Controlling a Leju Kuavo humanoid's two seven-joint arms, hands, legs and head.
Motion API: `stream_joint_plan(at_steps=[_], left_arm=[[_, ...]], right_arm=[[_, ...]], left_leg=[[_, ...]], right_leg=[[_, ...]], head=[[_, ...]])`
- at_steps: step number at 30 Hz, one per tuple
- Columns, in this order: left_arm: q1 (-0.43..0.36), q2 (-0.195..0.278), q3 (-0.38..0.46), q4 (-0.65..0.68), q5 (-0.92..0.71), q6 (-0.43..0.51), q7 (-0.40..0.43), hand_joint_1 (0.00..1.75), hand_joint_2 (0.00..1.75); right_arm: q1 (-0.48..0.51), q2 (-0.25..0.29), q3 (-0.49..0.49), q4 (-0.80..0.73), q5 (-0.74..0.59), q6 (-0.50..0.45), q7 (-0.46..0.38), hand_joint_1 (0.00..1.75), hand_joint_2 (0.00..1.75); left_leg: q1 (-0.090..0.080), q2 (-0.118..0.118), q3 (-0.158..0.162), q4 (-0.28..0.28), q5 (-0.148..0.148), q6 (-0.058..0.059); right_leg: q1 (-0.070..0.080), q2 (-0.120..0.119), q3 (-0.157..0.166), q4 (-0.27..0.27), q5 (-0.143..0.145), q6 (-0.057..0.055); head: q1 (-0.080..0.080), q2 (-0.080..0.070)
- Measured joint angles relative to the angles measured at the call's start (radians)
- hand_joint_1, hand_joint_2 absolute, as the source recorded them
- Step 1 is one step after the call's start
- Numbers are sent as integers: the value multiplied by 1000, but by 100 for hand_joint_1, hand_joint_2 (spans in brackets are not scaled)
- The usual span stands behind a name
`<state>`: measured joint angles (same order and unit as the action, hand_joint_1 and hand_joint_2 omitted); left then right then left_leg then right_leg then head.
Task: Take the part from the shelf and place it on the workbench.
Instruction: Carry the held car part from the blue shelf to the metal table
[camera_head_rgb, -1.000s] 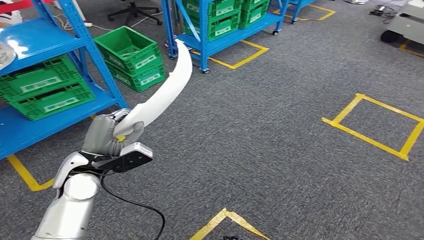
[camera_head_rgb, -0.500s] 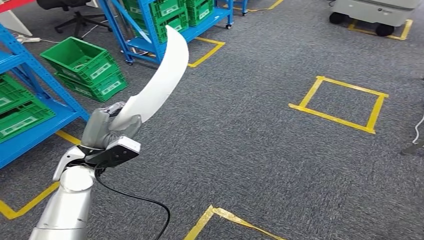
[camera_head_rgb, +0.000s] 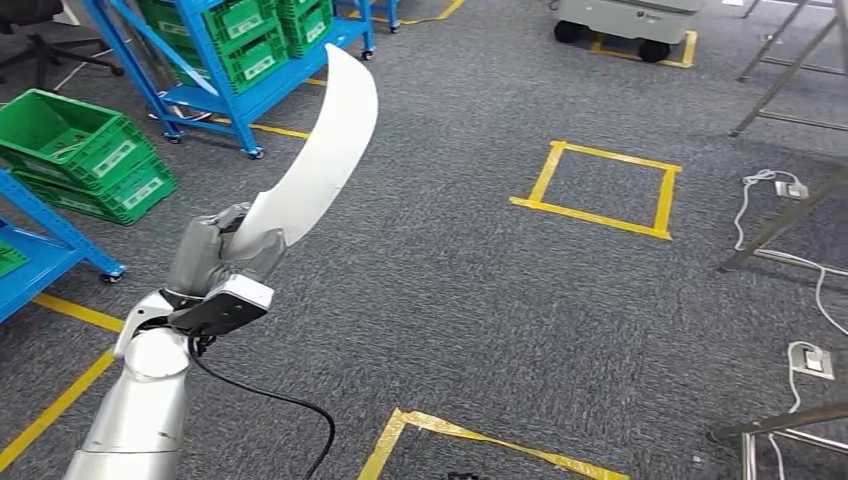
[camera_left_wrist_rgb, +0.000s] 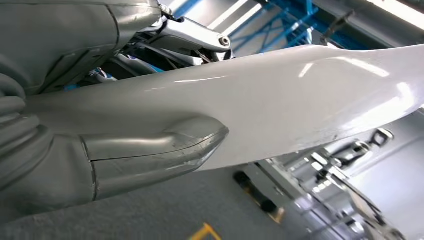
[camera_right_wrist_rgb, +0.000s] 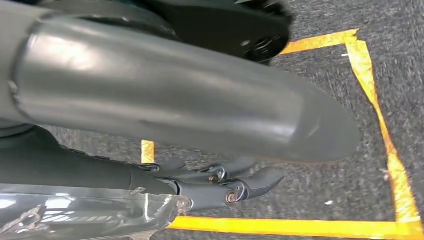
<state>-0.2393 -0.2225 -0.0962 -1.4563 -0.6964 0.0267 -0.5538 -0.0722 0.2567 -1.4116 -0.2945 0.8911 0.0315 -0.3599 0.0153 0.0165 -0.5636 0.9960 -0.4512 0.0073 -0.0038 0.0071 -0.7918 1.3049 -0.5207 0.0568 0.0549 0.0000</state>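
White curved part (camera_head_rgb: 318, 160) is clamped in my left hand (camera_head_rgb: 218, 262), gripped at its narrow root end, blade sweeping up and away from the hand. Left wrist view confirms it: thumb (camera_left_wrist_rgb: 150, 152) pressed flat on one face, fingers (camera_left_wrist_rgb: 192, 37) wrapped over the far edge. Holding at the root keeps the long end off my body and off the grey carpet (camera_head_rgb: 480, 290) (my read, not a measured thing).

Right hand (camera_right_wrist_rgb: 215, 187) hangs at my side over the carpet, fingers extended, nothing in them.

Relative to the part: blue shelf (camera_head_rgb: 215, 70) with green crates (camera_head_rgb: 85, 150) sits behind its tip and off to my left, well apart. Yellow taped square (camera_head_rgb: 600, 185) lies on the floor to the right of it. Metal frame legs (camera_head_rgb: 775, 225) further right, plus loose white cables (camera_head_rgb: 770, 185).

Judgement: pickup is done, I'm in the carry phase. Workbench not identifiable yet; those legs may be it, can't tell. Main risk is the tip clipping something while I turn.
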Motion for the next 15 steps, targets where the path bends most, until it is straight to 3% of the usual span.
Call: stream_joint_plan(at_steps=[1, 2, 4, 6, 9, 11, 13, 15], left_arm=[[1, -1, 1, 0, 9, -7, 0, 175, 175], [1, -2, 2, 0, 18, -15, 0, 175, 175], [0, -5, 5, 0, 39, -35, 0, 175, 175], [-3, -8, 8, 0, 62, -57, 1, 175, 175], [-5, -10, 9, 0, 88, -80, 2, 175, 175], [-6, -11, 10, 0, 93, -84, 2, 175, 175], [-5, -10, 10, 0, 95, -85, 1, 175, 175], [0, -8, 12, 0, 98, -87, 1, 175, 175]], right_arm=[[1, 0, 0, 0, 0, 0, -1, 0, 0], [1, 0, 0, 0, 0, 0, -3, 0, 0], [1, 0, 0, 0, -1, 0, -10, 0, 0], [-1, 0, 0, 0, -2, 2, -18, 0, 0], [-1, 0, 1, 0, -2, 3, -23, 0, 0], [1, 0, 1, -1, -2, 3, -24, 0, 0], [0, 0, 1, -1, -2, 3, -25, 0, 0], [0, 0, 1, -1, -1, 3, -25, 0, 0]], left_leg=[[-1, 15, 1, 0, -1, 0], [-1, 28, 2, 0, -2, -2], [-3, 50, 7, 1, -8, -9], [-8, 67, 12, 3, -13, -18], [-9, 86, 16, 0, -17, -32], [-5, 54, 3, 35, -45, -40], [-4, 5, -52, 152, -106, -42], [-6, -10, -117, 278, -150, -40]], right_leg=[[-1, -4, 1, 6, 5, 1], [-2, -9, 24, -31, 27, 2], [1, -41, 109, -170, 80, 2], [5, -63, 162, -260, 101, -7], [7, -36, 162, -271, 103, -29], [4, -15, 162, -273, 105, -41], [2, 6, 163, -274, 106, -50], [2, 32, 162, -274, 106, -54]], head=[[0, 0], [0, 0], [1, 0], [0, 0], [-2, 0], [-3, 0], [-6, 0], [-9, 0]])
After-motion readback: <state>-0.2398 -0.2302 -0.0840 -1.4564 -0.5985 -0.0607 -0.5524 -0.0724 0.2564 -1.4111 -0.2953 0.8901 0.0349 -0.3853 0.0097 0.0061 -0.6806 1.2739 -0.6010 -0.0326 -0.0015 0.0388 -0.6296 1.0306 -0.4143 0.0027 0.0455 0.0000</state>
